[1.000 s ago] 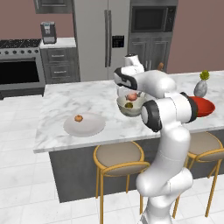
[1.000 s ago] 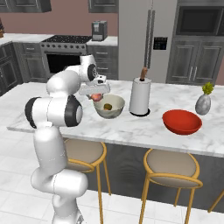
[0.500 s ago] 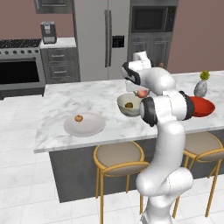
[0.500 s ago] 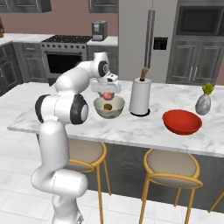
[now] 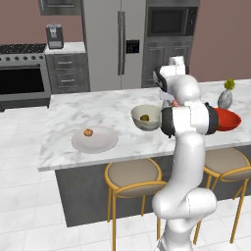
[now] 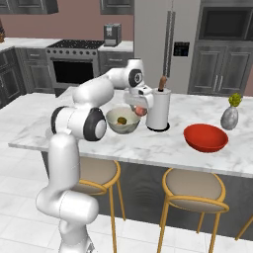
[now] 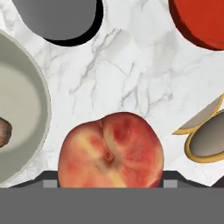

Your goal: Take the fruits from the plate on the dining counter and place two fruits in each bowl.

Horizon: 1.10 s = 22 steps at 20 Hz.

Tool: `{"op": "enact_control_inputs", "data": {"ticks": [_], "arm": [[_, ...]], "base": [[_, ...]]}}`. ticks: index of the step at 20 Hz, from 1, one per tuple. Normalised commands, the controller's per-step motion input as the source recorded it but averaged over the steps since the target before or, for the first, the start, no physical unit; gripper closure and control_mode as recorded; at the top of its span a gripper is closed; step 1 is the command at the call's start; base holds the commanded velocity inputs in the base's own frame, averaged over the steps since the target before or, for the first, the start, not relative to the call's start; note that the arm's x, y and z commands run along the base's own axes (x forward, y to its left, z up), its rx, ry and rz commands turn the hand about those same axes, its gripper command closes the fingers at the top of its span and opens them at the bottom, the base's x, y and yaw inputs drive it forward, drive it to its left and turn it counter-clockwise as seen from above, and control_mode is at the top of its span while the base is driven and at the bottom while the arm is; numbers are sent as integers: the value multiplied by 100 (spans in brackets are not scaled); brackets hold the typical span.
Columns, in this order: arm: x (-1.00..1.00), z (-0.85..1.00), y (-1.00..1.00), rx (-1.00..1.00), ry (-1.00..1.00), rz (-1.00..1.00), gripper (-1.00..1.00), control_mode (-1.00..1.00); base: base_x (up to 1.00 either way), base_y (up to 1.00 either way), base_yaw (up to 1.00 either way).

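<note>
Gripper clamps 1 reddish fruit above the dining counter, between the beige bowl and red bowl; advise carrying it level over the red bowl, lowering before release.

White arm arched high and forward — end effector pointed down, fingers clamped on a load.

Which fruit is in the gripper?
The reddish fruit, held off the counter between the bowls. One brownish fruit lies in the beige bowl, another on the plate.
</note>
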Motion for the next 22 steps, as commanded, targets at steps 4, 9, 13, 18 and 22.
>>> {"op": "enact_control_inputs", "data": {"ticks": [4, 9, 13, 18, 22], "arm": [[-13, 0, -93, 0, 0, -34, 100, -100], [-13, 0, -95, 0, 0, -37, 100, -100], [-22, -1, -88, 0, 0, -38, 100, -100], [-4, 0, -80, 0, 3, -37, 100, -100], [9, -4, -61, 0, 9, -33, 100, -100]], "base": [[0, 0, 0], [0, 0, 0], [0, 0, 0], [0, 0, 0], [0, 0, 0]]}}
